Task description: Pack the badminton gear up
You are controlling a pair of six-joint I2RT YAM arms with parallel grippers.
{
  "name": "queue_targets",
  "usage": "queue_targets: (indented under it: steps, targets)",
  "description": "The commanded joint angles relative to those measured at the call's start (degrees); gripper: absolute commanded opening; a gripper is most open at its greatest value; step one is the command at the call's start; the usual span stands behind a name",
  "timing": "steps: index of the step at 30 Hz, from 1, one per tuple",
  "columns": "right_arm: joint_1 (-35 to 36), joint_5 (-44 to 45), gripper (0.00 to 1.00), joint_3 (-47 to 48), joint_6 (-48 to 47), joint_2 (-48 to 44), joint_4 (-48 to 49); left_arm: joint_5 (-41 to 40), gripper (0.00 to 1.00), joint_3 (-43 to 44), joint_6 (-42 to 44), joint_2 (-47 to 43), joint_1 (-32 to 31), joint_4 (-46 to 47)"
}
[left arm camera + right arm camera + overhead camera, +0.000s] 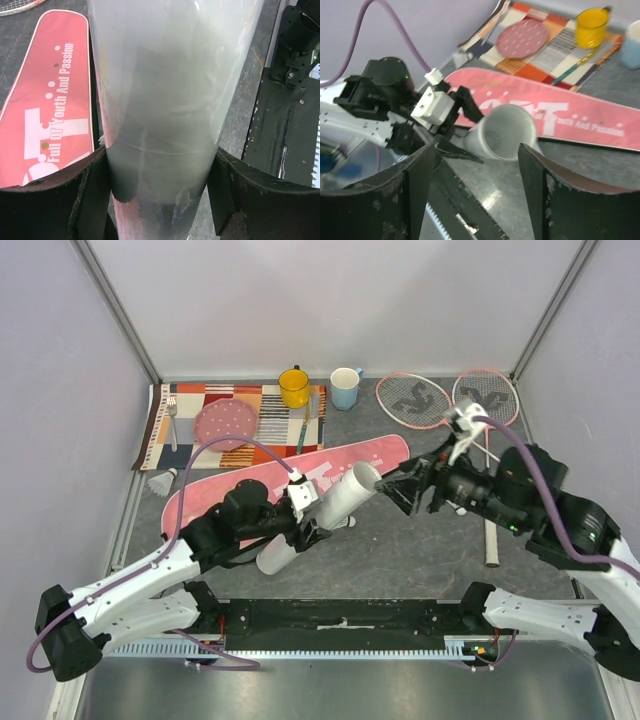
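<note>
My left gripper (305, 515) is shut on the long white tube (325, 512), held slanted over the front of the pink SPORT bag (345, 462). In the left wrist view the tube (165, 90) fills the space between both fingers (55, 200). My right gripper (402, 488) is open and empty, facing the tube's open end (509, 131) from a short way off. Two pink-framed rackets (413, 400) (487, 395) lie at the back right, one white handle (490, 540) reaching forward. One white shuttlecock (162, 483) lies at the far left. The other shuttlecock is partly hidden under the tube.
A striped placemat (270, 400) at the back left carries a pink dotted plate (225, 423), a fork and a yellow mug (294, 387). A blue mug (345, 388) stands beside it. Metal frame posts and walls close in both sides.
</note>
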Motion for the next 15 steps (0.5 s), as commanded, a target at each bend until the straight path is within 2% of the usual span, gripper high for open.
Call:
queue_targets:
  steps: [1, 6, 9, 11, 15]
  targets:
    - [0.01, -12.64, 0.65, 7.09, -2.45, 7.53, -8.19, -0.69, 0.46, -1.06, 2.46, -3.64, -0.14, 1.51]
    - [0.01, -13.01, 0.49, 8.94, -4.38, 11.58, -8.47, -0.6, 0.44, -1.5, 3.96, -3.65, -0.14, 2.04]
    - [0.01, -13.27, 0.48, 9.56, -4.83, 12.72, -8.38, -0.51, 0.43, -1.5, 4.22, -3.56, -0.06, 2.13]
    - [0.01, -14.24, 0.42, 9.47, -4.92, 13.43, -8.29, -0.77, 0.43, -1.5, 4.4, -3.74, -0.14, 2.13]
    - [0.1, -14.24, 0.39, 8.15, -4.92, 13.52, -7.59, -0.6, 0.43, -1.59, 4.57, -4.18, -0.06, 2.04]
